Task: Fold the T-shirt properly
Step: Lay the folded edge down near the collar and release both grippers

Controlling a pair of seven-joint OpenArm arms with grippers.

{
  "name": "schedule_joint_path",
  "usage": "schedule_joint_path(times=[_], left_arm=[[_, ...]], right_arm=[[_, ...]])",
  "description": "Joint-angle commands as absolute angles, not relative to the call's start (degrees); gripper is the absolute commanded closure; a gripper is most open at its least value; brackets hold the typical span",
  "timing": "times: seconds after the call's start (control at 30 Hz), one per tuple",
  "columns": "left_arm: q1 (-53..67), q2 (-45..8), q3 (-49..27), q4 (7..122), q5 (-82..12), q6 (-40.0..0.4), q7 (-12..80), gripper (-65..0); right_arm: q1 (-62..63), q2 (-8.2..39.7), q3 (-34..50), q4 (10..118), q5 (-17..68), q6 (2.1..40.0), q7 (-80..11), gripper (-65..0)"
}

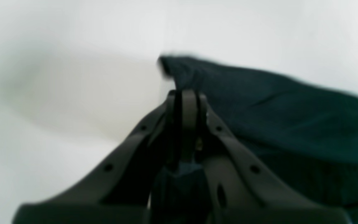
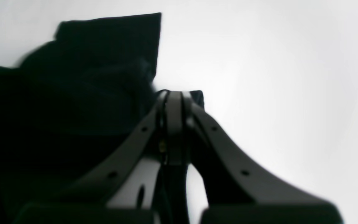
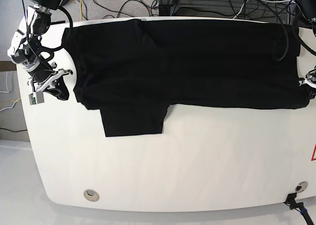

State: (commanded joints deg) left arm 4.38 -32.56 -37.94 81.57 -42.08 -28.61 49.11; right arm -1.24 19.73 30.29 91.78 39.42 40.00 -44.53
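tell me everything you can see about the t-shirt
The T-shirt is plain black soft fabric, no print showing. It lies spread sideways across the far half of the white table, mostly flat with slight wrinkles. One short sleeve juts toward the near edge. The right pincer is shut on a corner of the cloth at one end, and the left pincer is shut on the fabric at the other end.

I see the black T-shirt [image 3: 197, 62] spread flat across the upper frame, one sleeve jutting toward lower left.
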Motion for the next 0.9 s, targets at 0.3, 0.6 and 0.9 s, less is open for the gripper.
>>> schedule_joint_path(times=[0.3, 0.6, 0.9], left_arm=[[12.4, -33.3, -38.2, 86.8, -42.3, -30.1, 49.7, 0.0], [15.3, -33.1, -37.9, 88.8, -42.1, -30.8, 49.0, 0.0], [14.8, -32.9, -37.9, 87.9, -41.7, -30.8, 48.4, -9.1]], right_arm=[[-5.0, 19.5, 32.4, 96.1, 41.5, 40.0, -48.3, 0.0], [-7.4, 19.4, 32.5, 97.0, 44.0, 40.0, -49.2, 0.0], [-8.2, 19.3, 32.7, 97.2, 43.8, 40.0, -49.7, 0.0]])
